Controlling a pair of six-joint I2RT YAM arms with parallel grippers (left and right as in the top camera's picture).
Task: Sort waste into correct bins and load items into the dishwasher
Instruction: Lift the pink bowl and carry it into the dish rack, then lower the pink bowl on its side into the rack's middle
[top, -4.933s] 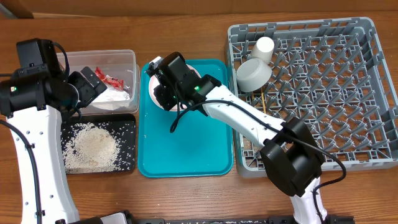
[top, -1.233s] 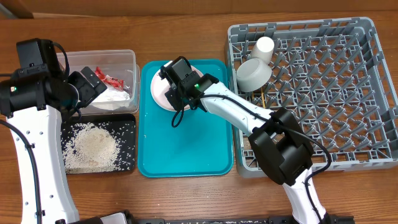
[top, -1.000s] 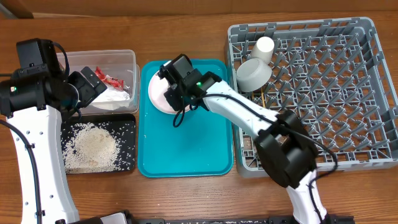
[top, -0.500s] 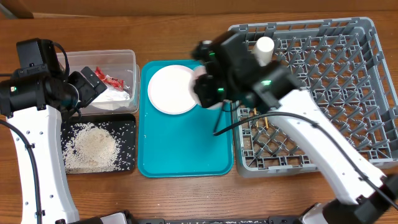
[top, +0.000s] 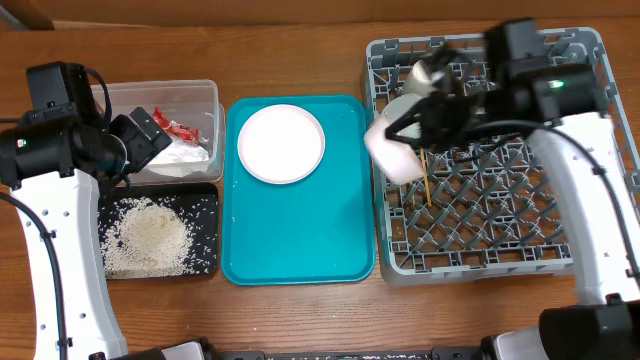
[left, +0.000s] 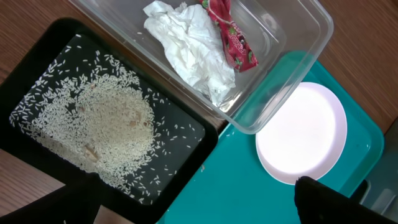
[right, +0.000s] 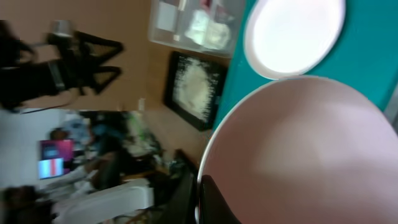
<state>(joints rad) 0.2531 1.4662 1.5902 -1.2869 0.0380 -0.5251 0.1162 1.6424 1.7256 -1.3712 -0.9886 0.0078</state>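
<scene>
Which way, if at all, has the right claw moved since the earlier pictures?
Yes. The right claw moved right, off the tray to over the rack, holding a bowl.

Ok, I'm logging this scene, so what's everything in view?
Rectangular plastic tub: one, clear, left.
Crumpled paper napkin: one, white, in tub.
Printed snack wrapper: one, red, in tub.
Flat rectangular tray: one, black, beside tub.
Rice scraps: heap, white, on black tray.
Large tray: one, teal, centre.
Round plate: one, pale, on teal tray.
Plastic dish rack: one, grey, right.
Small cup: one, white, in rack.
Bowl: one, grey-green, in rack.
Wooden chopsticks: count unclear, in rack.
Second bowl: one, white, held over rack.
Left gripper: open, over tub.
Right gripper: shut on second bowl.
</scene>
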